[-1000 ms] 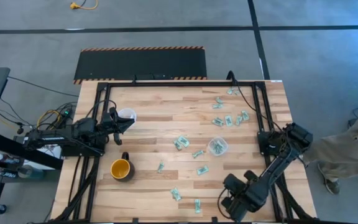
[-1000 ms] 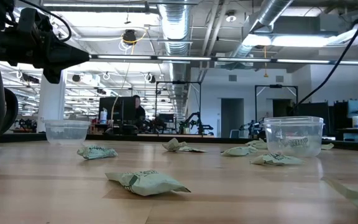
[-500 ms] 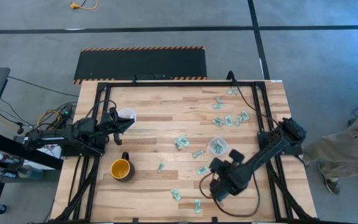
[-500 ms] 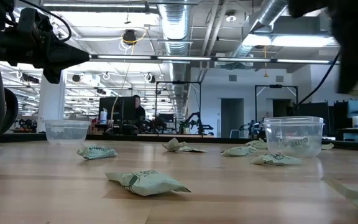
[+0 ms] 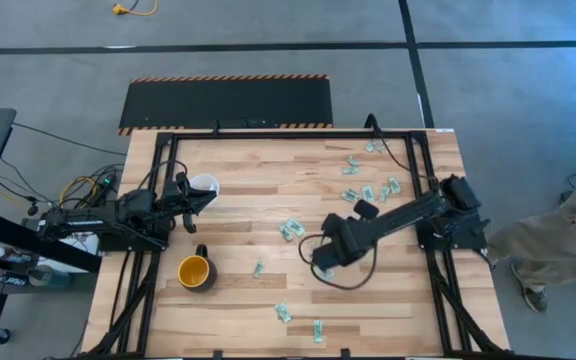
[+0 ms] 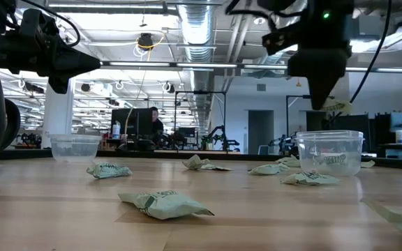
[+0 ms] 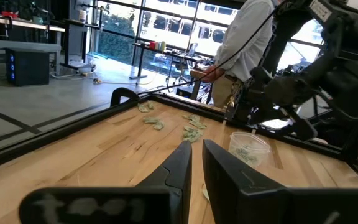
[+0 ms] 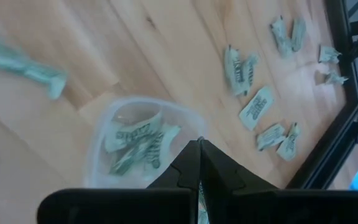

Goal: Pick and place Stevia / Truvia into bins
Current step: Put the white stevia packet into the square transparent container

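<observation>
Pale green and white sachets lie scattered on the wooden table, several at the far right (image 5: 368, 190) and several near the middle and front (image 5: 290, 229). One clear cup (image 6: 330, 153) holds a few sachets (image 8: 135, 143). My right gripper (image 6: 321, 104) hangs above it, pointing down, shut on a sachet (image 6: 337, 106). In the high view my right arm (image 5: 346, 238) covers that cup. A second clear cup (image 5: 205, 185) stands at the left. My left gripper (image 5: 194, 197) waits just beside it, fingers a little apart and empty (image 7: 196, 155). My right gripper pinches one sachet between its two fingertips, coming from above and pointing down. A pale corner of the sachet (image 6: 338, 106) sticks out beside the fingertips. It hangs clear above the cup's open top. Which edge the fingers are on is hidden by the fingers themselves.
A yellow-orange mug (image 5: 195, 271) stands near the front left. A black metal frame (image 5: 423, 170) runs along the table's sides and far edge. A person (image 7: 247, 43) stands beyond the right edge. A few sachets lie between the two cups.
My right gripper has swung from the table's near right corner toward the far edge and the left, ending above the clear cup with sachets. It stays shut. My left arm has kept still.
</observation>
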You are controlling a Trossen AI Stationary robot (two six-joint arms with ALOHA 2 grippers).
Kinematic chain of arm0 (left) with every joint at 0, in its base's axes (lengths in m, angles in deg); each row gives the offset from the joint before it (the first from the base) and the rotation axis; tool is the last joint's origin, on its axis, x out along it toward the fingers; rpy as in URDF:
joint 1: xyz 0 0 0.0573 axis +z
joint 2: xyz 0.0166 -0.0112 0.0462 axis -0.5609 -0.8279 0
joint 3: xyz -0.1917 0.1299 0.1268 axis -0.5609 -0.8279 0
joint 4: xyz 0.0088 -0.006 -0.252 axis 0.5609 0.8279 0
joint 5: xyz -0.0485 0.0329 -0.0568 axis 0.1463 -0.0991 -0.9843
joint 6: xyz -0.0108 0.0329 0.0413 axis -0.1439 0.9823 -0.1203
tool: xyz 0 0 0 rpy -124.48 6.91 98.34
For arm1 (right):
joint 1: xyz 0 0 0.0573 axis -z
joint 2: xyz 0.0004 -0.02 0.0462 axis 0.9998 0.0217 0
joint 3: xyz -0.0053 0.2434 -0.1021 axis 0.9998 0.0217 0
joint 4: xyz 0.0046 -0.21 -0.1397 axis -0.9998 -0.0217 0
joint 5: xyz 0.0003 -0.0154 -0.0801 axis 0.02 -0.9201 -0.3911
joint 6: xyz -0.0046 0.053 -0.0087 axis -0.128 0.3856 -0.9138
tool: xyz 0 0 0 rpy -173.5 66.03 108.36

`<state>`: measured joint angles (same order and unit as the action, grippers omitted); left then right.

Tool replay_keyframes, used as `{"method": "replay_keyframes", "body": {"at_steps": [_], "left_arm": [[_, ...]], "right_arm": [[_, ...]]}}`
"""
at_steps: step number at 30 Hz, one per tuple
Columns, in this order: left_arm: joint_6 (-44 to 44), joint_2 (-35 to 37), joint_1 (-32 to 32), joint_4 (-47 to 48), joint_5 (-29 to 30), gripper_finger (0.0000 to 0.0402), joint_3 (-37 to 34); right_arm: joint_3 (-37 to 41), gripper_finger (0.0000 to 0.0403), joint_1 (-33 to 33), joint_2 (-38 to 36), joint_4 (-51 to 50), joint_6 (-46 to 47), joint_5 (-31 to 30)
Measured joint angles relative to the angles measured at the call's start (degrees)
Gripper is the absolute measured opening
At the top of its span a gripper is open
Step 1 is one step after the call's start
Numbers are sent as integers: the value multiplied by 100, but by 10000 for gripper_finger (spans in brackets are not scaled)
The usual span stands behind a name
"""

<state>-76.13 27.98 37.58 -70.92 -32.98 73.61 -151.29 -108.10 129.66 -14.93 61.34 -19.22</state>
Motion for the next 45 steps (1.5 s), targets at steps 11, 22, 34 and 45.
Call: {"method": "replay_keyframes", "body": {"at_steps": [11,22,34,45], "left_arm": [[0,0,-2,0,-1,27,1],[0,0,-1,0,0,27,1],[-1,0,-2,0,0,27,1],[0,-1,-2,0,0,27,1]], "right_arm": [[0,44,165,0,155,-160,238],[68,105,137,-230,-848,656,-254],[2403,112,1254,-2856,703,1636,658],[3550,112,3117,-3448,1849,1677,1412]]}}
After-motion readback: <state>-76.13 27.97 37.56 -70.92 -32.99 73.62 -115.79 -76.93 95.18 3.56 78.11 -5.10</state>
